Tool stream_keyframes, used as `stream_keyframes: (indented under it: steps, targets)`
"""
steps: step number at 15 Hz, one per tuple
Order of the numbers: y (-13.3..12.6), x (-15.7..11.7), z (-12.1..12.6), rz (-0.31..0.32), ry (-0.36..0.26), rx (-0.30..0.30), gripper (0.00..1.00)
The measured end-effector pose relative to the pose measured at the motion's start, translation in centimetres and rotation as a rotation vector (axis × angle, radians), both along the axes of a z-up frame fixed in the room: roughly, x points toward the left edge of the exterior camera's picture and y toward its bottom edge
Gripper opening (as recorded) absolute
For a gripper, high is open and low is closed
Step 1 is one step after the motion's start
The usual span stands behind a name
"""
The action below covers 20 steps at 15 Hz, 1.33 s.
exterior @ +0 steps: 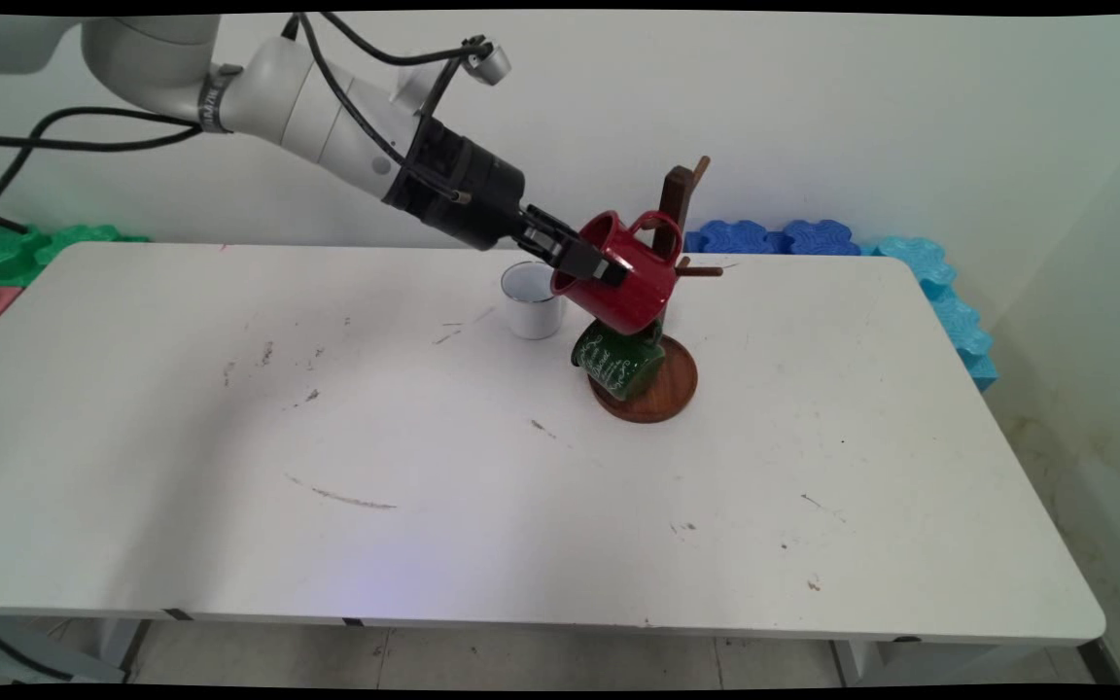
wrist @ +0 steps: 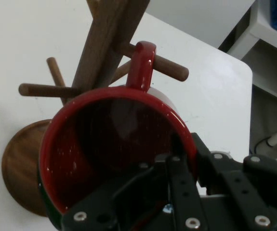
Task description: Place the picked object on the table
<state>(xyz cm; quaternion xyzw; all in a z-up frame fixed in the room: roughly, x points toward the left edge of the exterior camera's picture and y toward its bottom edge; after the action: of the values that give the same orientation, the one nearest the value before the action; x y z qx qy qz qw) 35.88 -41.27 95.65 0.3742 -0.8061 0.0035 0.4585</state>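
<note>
My black gripper (exterior: 591, 263) is shut on the rim of a red mug (exterior: 630, 280), one finger inside and one outside. The mug is tilted, mouth toward the arm, held against a wooden mug tree (exterior: 677, 199). In the hand view the red mug (wrist: 109, 144) fills the middle and its handle (wrist: 140, 65) is hooked over a peg (wrist: 169, 67) of the tree (wrist: 99, 43). A green mug (exterior: 618, 360) hangs low on the tree, just under the red one, above the round wooden base (exterior: 672, 389).
A white cup (exterior: 531, 299) stands on the table (exterior: 327, 437) just left of the tree, under the gripper. Blue foam blocks (exterior: 779, 236) line the wall behind; green ones (exterior: 25, 248) sit at far left. The table's right edge (wrist: 234, 72) lies beyond the tree.
</note>
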Motion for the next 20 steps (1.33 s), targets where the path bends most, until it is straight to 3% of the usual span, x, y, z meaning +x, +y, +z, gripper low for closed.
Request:
stream_keyframes:
  steps: [20]
  targets:
    - [0.6, -0.75, 0.56, 0.01, 0.014, -0.006, 0.0]
